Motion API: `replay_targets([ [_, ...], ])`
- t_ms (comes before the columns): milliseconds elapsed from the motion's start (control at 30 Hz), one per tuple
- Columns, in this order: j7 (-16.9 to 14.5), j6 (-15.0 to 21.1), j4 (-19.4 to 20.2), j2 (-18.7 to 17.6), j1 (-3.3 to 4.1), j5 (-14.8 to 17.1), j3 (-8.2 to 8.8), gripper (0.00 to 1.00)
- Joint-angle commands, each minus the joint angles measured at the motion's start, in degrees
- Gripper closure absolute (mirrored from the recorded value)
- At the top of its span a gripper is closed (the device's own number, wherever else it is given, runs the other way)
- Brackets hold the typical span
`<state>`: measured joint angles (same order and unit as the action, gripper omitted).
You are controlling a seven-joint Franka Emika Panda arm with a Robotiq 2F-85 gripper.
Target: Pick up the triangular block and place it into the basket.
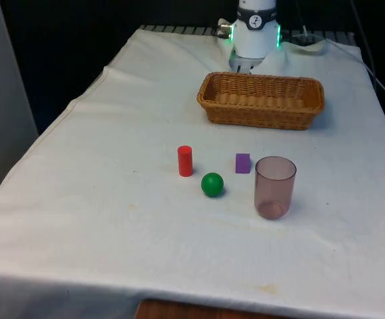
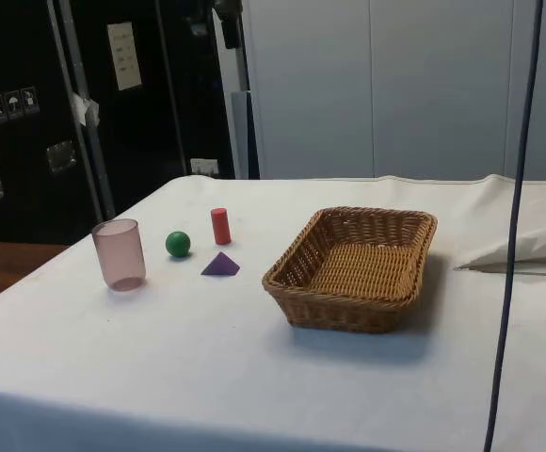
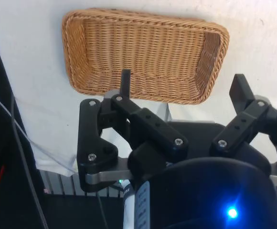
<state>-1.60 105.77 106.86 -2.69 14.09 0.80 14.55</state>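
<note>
My fingers (image 3: 181, 86) stand wide apart and hold nothing, hanging high above the wicker basket (image 1: 261, 100). The purple triangular block (image 1: 243, 163) lies on the white worktop (image 1: 99, 199), well apart from the basket. Around the block stand a green ball (image 1: 212, 184), a red cylinder (image 1: 185, 161) and a pinkish clear cup (image 1: 275, 187).

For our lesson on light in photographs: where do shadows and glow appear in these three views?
Side view: the basket casts a soft shadow on the cloth beside it. Front view: faint shadow beneath the green ball. Wrist view: the gripper stands dark against the bright white cloth.
</note>
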Motion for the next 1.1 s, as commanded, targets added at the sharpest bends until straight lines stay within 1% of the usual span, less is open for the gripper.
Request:
replay_targets([
  [0, -0.2, 0.2, -0.2, -0.6, -0.06, 0.3, 0.0, 0.0],
  [133, 0.4, 0.8, 0.0, -1.1, 0.23, -0.1, -0.23, 0.0],
  [200, 1.2, 1.8, 0.5, -1.5, 0.46, -0.5, -0.74, 0.0],
  [233, 1.2, 1.8, 0.5, -1.5, 0.46, -0.5, -0.74, 0.0],
  [267, 0.7, 1.1, 0.2, -1.7, 0.23, -0.2, -0.74, 0.0],
  [300, 1.5, 2.1, 0.6, -1.6, 0.52, -0.7, -0.92, 0.0],
  [333, 2.0, 2.9, 1.0, -1.9, 0.57, -1.0, -1.32, 0.0],
  [500, 3.0, 5.5, 2.6, -2.3, 0.57, -1.5, -2.23, 0.0],
  [533, 3.3, 6.8, 3.4, -2.5, 0.57, -1.6, -2.46, 0.0],
  [567, 3.4, 7.3, 3.7, -2.6, 0.57, -1.6, -2.58, 0.0],
  [600, 2.9, 6.3, 3.3, -2.5, 0.46, -1.2, -2.58, 0.0],
  [633, 3.4, 7.8, 4.0, -2.7, 0.57, -1.6, -2.69, 0.0],
  [800, 3.2, 11.3, 6.4, -2.7, 0.46, -1.3, -2.75, 0.0],
  [833, 3.0, 10.2, 5.8, -3.0, 0.4, -1.2, -2.75, 0.0],
  [867, 3.1, 11.9, 6.9, -2.7, 0.46, -1.1, -2.75, 0.0],
  [1033, 3.1, 15.8, 10.1, -2.2, 0.57, -1.3, -2.92, 0.0],
  [1067, 3.0, 14.9, 9.6, -2.6, 0.46, -1.2, -2.86, 0.0],
])
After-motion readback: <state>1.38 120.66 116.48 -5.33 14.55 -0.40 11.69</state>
